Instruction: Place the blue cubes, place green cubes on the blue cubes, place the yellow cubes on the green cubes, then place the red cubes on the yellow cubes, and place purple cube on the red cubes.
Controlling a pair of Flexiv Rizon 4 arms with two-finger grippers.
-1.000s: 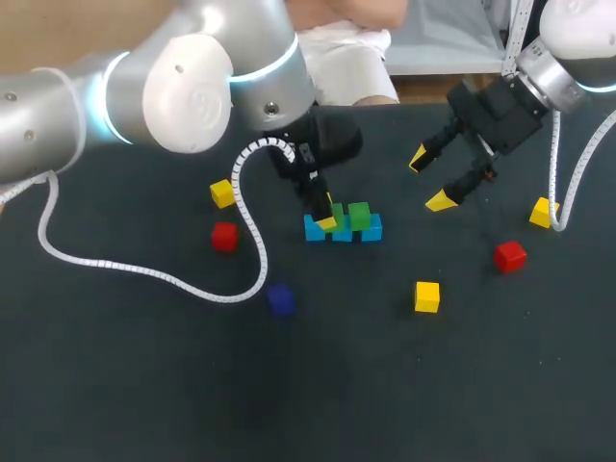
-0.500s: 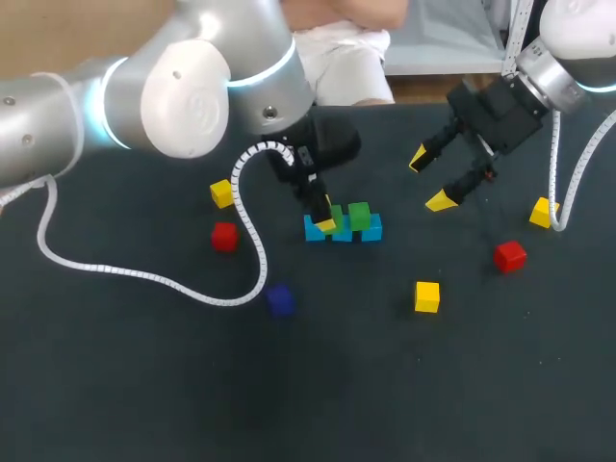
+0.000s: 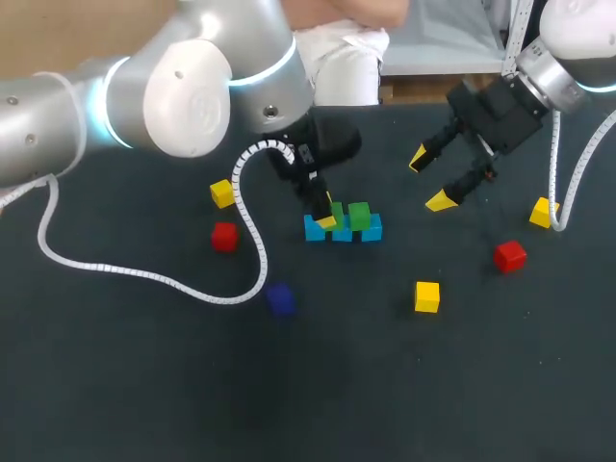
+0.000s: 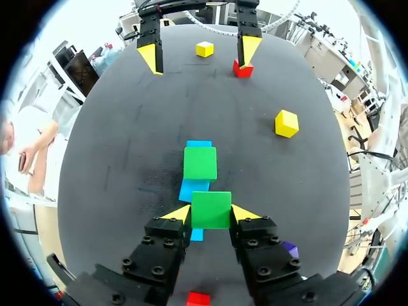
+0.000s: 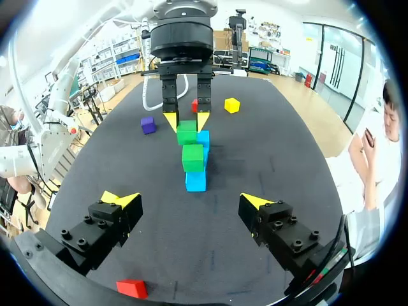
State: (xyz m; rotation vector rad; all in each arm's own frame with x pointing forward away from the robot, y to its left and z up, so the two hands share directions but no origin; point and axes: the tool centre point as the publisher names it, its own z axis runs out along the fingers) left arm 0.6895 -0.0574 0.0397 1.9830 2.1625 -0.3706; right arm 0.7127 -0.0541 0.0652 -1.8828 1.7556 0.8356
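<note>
Mid tabletop (image 3: 144, 385) there's a row of cubes (image 3: 372, 229) with two more on top, side by side. The left top cube (image 3: 336, 211) is pinched in my left pincer (image 3: 325, 214). My right pincer (image 3: 430, 180) hangs off to the right of the row.

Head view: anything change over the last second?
Nothing visibly moved. The left gripper stays shut on the green cube over the blue cubes, beside the placed green cube. The right gripper stays open above the table. The loose cubes lie where they were.
</note>
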